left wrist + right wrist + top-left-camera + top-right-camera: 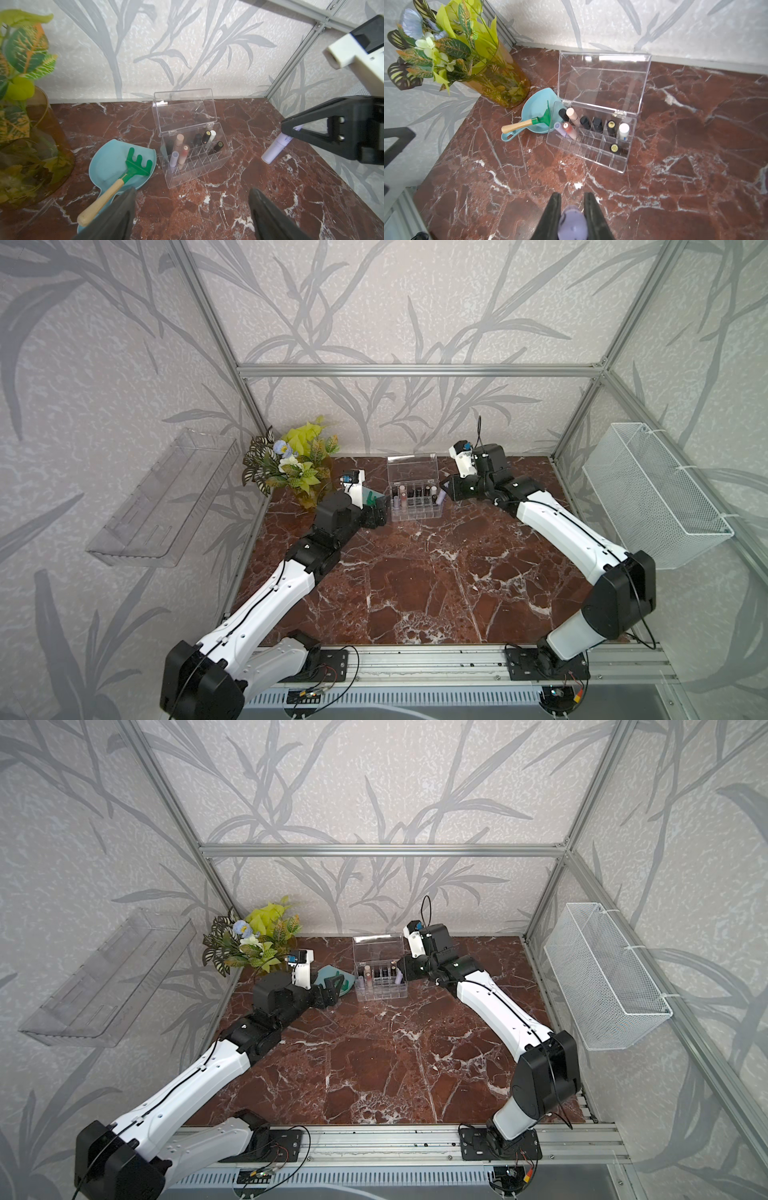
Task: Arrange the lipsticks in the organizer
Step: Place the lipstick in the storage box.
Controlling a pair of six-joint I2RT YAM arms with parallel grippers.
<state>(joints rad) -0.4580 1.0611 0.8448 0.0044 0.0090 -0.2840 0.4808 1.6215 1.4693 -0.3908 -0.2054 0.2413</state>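
Bench has no loose tubes, organizer w/ lid up holds nine lipsticks, left gripper wide open & empty, right gripper clamped on lilac lipstick just beside organizer, prob last one to slot.

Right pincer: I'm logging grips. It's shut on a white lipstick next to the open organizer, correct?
No. The right pincer is shut on a lilac lipstick, not a white one, as the right wrist view shows. The white lipstick stands in the organizer. The rest holds: the pincer is next to the open organizer.
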